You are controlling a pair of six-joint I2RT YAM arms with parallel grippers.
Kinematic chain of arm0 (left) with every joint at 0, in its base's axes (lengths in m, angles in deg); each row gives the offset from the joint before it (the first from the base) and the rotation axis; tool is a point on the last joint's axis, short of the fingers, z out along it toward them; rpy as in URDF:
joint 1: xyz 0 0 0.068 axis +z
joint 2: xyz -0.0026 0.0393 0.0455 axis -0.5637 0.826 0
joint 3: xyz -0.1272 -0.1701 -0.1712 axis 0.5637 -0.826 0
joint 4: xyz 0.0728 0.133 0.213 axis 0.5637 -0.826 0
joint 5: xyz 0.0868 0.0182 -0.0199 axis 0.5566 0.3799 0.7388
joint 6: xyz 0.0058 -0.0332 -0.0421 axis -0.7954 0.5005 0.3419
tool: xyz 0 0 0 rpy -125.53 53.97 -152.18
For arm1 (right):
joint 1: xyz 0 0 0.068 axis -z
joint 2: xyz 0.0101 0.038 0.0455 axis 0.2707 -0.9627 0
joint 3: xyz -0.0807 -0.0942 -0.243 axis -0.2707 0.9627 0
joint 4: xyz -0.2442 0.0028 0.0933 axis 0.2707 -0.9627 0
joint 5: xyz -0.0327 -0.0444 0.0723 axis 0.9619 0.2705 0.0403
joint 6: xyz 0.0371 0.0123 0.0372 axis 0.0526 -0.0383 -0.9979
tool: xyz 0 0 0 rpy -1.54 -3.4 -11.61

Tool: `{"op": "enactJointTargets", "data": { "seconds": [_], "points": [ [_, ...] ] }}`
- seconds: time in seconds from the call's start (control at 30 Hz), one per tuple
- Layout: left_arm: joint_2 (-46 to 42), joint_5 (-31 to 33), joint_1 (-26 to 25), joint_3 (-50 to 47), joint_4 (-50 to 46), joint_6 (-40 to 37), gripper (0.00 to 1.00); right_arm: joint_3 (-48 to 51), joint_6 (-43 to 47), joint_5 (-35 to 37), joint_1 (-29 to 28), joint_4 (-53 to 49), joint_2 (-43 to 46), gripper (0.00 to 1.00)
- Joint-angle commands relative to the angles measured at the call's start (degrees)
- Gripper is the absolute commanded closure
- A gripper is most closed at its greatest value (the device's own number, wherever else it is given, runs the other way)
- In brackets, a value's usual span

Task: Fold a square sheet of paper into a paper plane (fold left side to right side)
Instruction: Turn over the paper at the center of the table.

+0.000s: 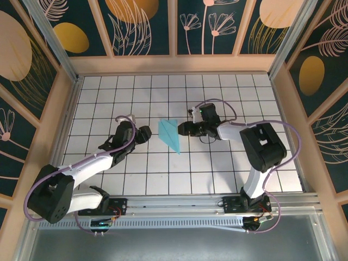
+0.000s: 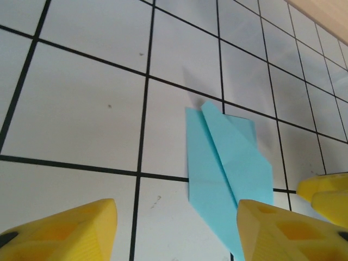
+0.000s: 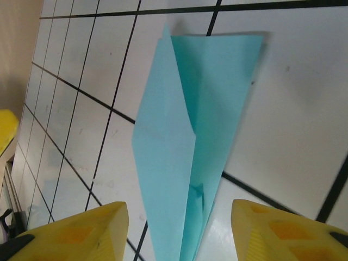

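**Plane looks folded: firm up the centre crease, don't drag it**

- The paper plane (image 1: 170, 136) lies on the white grid surface (image 1: 109, 92) between the two hands. It's a slim dart, with the wide tail toward the far wall and the point toward the arm bases.
- Left hand (image 1: 144, 133): fingers spread and gripping nothing. In its wrist view (image 2: 176, 209) the plane (image 2: 228, 163) sits ahead, and its narrow end runs down behind the right-side finger.
- Right hand (image 1: 184, 129): also spread, nothing pinched. In its wrist view (image 3: 179, 206) the plane (image 3: 185, 119) tapers in between the two fingers, with a gap on both sides.
- The left flap stands slightly proud of the layer beneath, so my read is that the fold is made but the crease is soft.

How I'd do it:
1. Pin the right half near the tail with one hand. Press straight down with no sideways load, because thin paper will probably slide on these tiles.
2. Run the other hand along the centre ridge from tail to point, so the layers don't creep apart.
3. Keep the fingertips off the nose, which crumples first.
4. Lift both hands vertically on release.

Risk: a finger edge catches the loose flap and reopens the fold.
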Motion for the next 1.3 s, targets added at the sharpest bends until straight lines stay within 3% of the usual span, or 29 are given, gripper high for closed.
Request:
{"op": "enactJointTargets", "data": {
  "seconds": [0.0, 0.47, 0.77, 0.87, 1.1, 1.27],
  "points": [
    [-1.4, 2.3, 0.3, -0.3, 2.2, 1.2, 0.40, -3.0, 2.4, -1.4, -0.7, 1.4, -3.5, 0.49],
    [-0.5, 2.5, 0.3, 0.8, 1.0, 0.2, 0.39, -5.1, 1.2, -4.5, -1.7, 5.6, -8.8, 0.65],
    [-1.8, 2.2, 0.4, 1.8, 0.7, 0.0, 0.36, -4.7, 1.5, -5.4, -1.4, 5.6, -5.7, 0.97],
    [-3.9, 1.1, 0.6, 2.3, 1.3, 0.0, 0.31, -3.7, 1.6, -6.4, -0.3, 6.4, -2.1, 1.00],
    [-13.7, -7.8, 2.3, 0.0, 10.8, 0.8, 0.18, -1.1, 0.1, -13.8, 4.4, 11.1, 8.9, 1.00],
    [-18.7, -19.0, 3.0, -0.3, 20.2, 0.6, 0.22, 0.4, -6.0, -22.6, 8.1, 20.2, 15.5, 1.00]
  ]
}}
